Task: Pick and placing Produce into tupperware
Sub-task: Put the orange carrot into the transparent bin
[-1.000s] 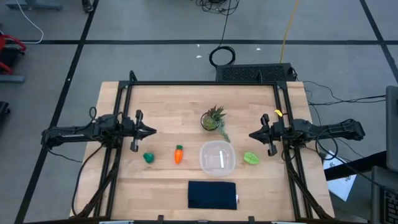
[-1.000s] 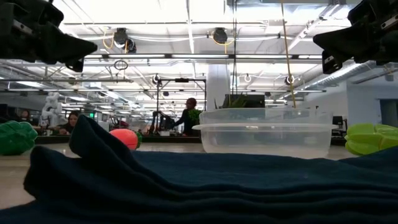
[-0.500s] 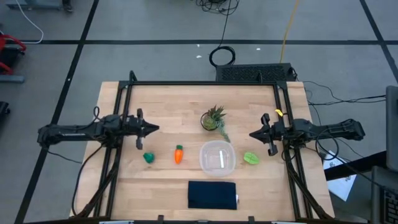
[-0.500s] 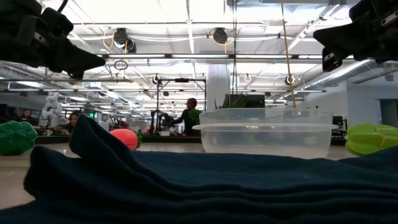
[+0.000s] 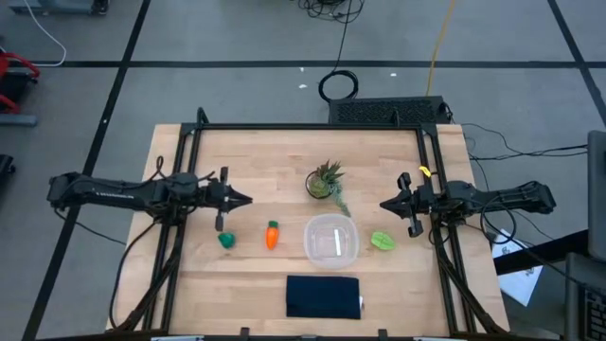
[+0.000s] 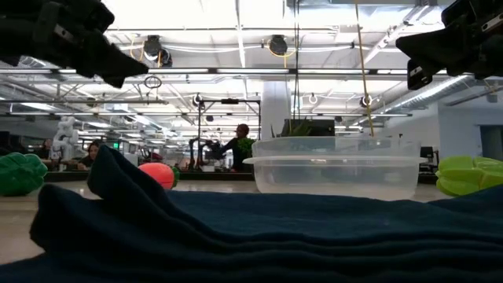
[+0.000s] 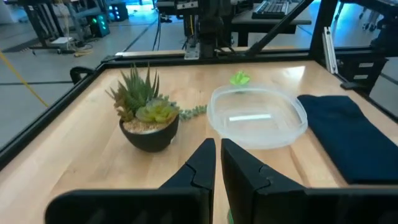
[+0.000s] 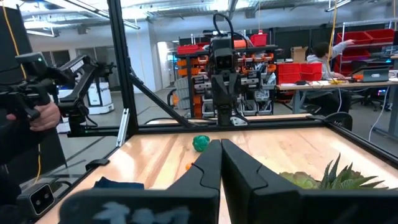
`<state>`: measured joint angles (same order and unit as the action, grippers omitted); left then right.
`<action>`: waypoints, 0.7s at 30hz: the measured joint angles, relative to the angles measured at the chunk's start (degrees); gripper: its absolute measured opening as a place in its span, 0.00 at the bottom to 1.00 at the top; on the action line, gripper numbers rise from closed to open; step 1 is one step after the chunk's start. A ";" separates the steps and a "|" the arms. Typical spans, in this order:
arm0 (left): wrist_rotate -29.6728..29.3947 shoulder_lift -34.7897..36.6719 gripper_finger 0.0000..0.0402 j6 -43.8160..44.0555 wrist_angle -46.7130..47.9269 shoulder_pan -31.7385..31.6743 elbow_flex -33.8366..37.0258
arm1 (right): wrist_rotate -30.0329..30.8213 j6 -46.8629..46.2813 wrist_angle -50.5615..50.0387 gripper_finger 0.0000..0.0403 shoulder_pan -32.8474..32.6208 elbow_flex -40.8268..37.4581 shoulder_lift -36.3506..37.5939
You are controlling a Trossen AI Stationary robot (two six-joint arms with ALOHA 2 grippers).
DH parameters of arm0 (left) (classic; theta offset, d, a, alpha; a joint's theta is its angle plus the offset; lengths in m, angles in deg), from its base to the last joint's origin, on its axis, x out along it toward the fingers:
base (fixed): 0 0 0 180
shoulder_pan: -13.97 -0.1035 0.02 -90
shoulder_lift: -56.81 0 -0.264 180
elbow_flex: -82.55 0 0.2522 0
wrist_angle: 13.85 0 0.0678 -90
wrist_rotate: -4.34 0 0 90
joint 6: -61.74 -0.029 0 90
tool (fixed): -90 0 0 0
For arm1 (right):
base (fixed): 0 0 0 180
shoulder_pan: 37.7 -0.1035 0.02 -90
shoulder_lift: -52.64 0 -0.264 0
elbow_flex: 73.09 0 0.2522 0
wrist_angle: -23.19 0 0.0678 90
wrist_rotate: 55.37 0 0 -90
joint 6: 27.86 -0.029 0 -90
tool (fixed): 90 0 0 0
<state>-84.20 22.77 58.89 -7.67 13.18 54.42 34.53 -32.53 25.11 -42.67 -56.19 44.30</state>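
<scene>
**Reaching out over the dark green piece, nothing yet picked**

Laying the things out in a near row across the tabletop keeps each within an arm's reach; at the left lies the dark green piece, just right of it the orange carrot, then the clear tupperware with nothing inside, and at the right the lime-green piece; so all three foods sit outside the container and the work is, by my reading, only beginning. The spiky potted plant stands just beyond the tupperware, and a dark navy cloth lies at the near edge; neither looks part of the job.

The left gripper hangs above the tabletop, a little beyond the dark green piece and carrot, probably lining up on one of them; its wrist view shows the fingers drawn nearly together with only a thin gap, holding nothing. The right gripper waits raised, just beyond the lime-green piece; its fingers are likewise almost closed and empty.
</scene>
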 joint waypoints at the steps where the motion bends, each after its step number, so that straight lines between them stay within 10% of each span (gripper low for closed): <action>1: -0.01 -0.93 0.08 0.14 -0.02 0.16 -0.84 | 0.00 0.00 0.00 0.00 0.00 0.00 0.00; 21: 2.59 -24.64 0.08 -9.98 22.45 1.34 -27.25 | 0.01 1.28 -0.09 0.00 0.00 0.02 0.00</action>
<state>-81.61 -1.88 48.91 14.78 14.52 27.17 34.53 -31.24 25.02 -42.67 -56.17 44.30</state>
